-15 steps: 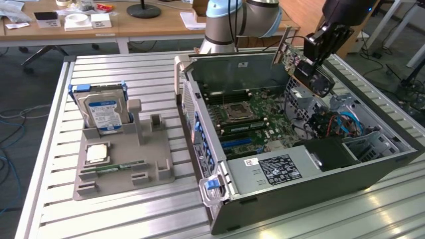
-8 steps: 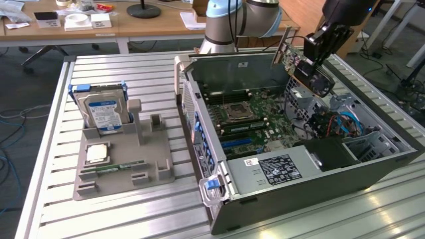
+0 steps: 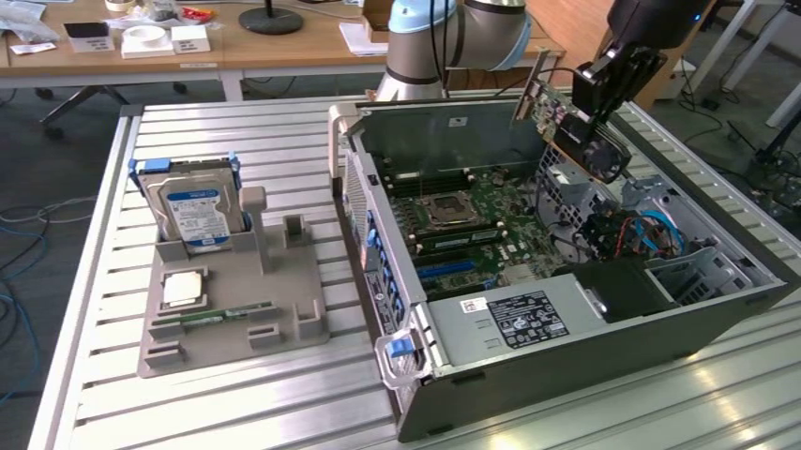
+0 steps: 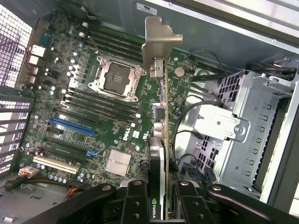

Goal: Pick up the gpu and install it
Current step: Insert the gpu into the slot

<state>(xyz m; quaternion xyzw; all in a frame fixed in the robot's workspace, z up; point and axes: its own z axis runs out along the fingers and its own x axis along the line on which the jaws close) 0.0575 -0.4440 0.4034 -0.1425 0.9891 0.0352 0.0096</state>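
My gripper is shut on the gpu and holds it tilted in the air above the far right part of the open computer case. In the wrist view the gpu appears edge-on. Its silver end bracket points away from me over the green motherboard. One black finger presses on each side of the card, with the gripper centred on it. The blue slot lies on the motherboard, apart from the card.
A grey parts holder on the slatted metal table carries a hard drive, a processor and a RAM stick. Inside the case, a metal drive cage, cables and a power supply stand near the card.
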